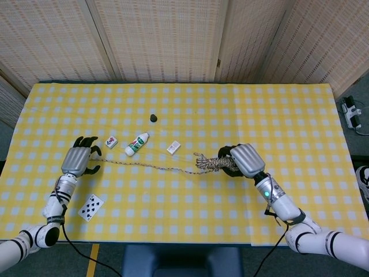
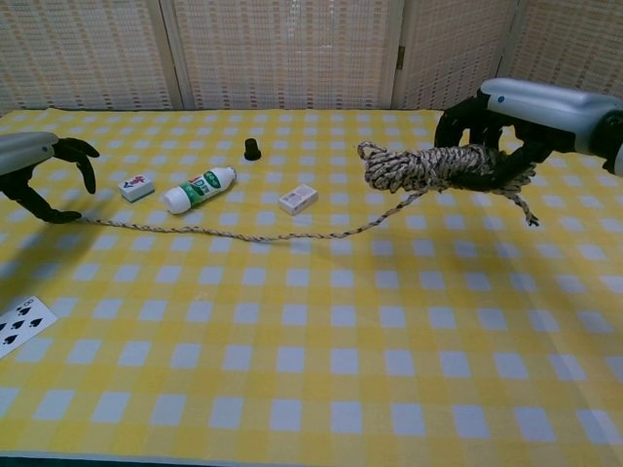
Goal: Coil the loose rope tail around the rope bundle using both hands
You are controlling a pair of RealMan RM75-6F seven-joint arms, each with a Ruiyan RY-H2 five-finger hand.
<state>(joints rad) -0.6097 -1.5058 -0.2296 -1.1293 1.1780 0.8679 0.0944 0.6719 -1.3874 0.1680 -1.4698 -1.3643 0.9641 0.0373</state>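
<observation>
While the rope bundle (image 2: 428,167) is clasped by the right hand (image 2: 506,122), the loose tail's (image 2: 224,233) far-left end is straddled by the left hand's (image 2: 34,175) spread, ungrasping fingers (image 2: 83,156).

No legible text; spade pips on the playing card (image 1: 90,207)

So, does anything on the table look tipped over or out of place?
The small white bottle lies on its side, and a black cap sits apart behind it; whether it is the bottle's, I cannot tell. No spill shows.
</observation>
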